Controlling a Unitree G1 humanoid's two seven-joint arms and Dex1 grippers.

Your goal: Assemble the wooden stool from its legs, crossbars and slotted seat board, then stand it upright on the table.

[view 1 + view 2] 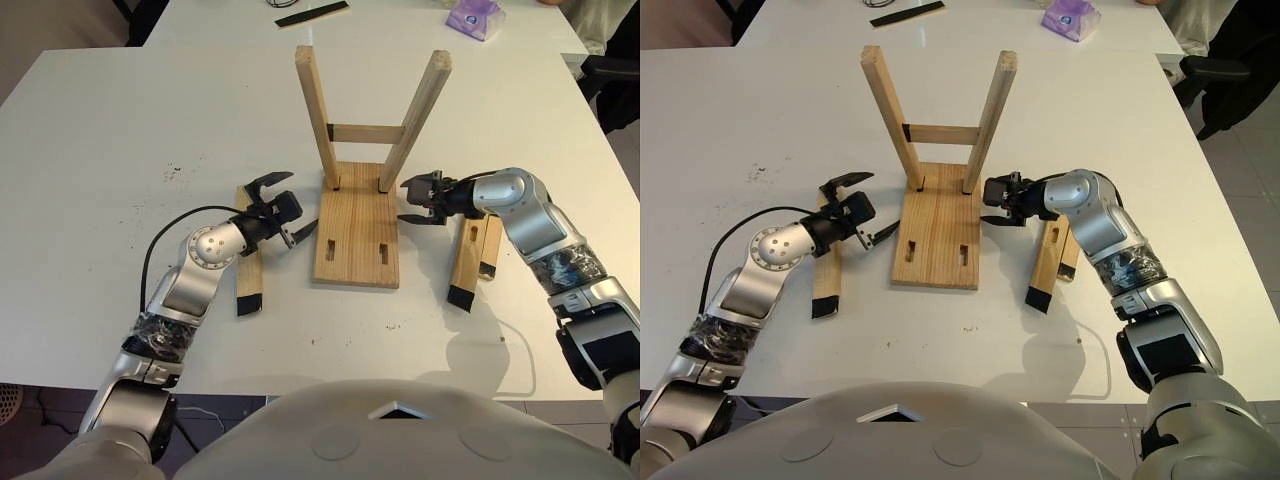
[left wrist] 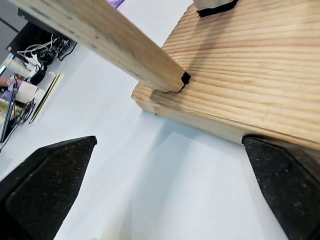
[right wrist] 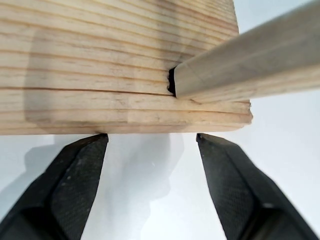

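Silver-grey left arm (image 1: 190, 285) and right arm (image 1: 535, 225): glossy rounded shells, dark film-wrapped bands farther up. Round joint cap (image 1: 212, 246) on the left elbow with small screw holes, thin black cable (image 1: 163, 231) alongside. Matte black two-finger left gripper (image 1: 304, 200) and right gripper (image 1: 404, 200): tapered fingers, stippled pads (image 3: 75, 180).

Seat board (image 1: 355, 250) flat mid-tabletop (image 1: 120, 150); upright legs (image 1: 316, 110) with crossbar (image 1: 366, 133) stand in its far slots; left loose leg (image 1: 247, 285) and right loose leg (image 1: 467, 265) flank it.
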